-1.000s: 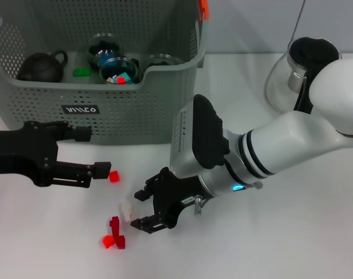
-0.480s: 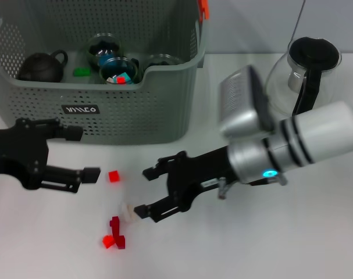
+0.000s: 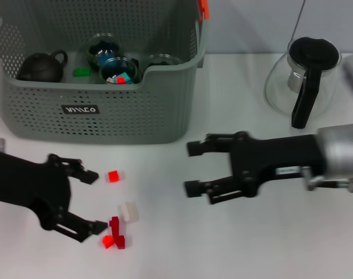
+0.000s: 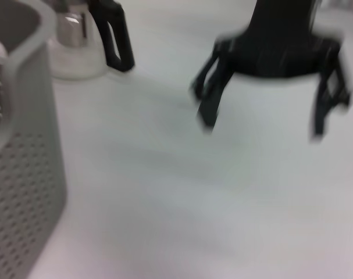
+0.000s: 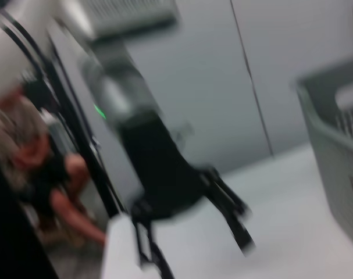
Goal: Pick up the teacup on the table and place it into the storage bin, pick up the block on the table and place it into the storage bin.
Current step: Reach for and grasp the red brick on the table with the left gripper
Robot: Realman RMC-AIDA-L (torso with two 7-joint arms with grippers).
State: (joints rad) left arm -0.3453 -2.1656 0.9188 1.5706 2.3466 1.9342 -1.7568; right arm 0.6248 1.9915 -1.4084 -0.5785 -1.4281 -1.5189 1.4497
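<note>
The grey storage bin (image 3: 135,116) stands at the back left, with a black logo label and an orange clip (image 3: 204,7). Inside it are a dark teapot (image 3: 42,65), glass teacups (image 3: 119,70) and a green block (image 3: 80,72). No teacup stands on the table. On the table lie a red block (image 3: 113,175), a white block (image 3: 128,212) and dark red pieces (image 3: 116,231). My left gripper (image 3: 97,201) is open and empty, just left of these blocks. My right gripper (image 3: 191,168) is open and empty, to the right of them, and also shows in the left wrist view (image 4: 269,75).
A glass pitcher with a black handle (image 3: 304,75) stands at the back right, and also shows in the left wrist view (image 4: 86,35). The bin's wall (image 4: 19,174) is close to the left wrist camera. The right wrist view shows the left arm (image 5: 176,186) and the bin (image 5: 339,128), blurred.
My right gripper has pulled back to the right, away from the white block, which stays on the table. My left gripper has moved down and forward, next to the blocks.
</note>
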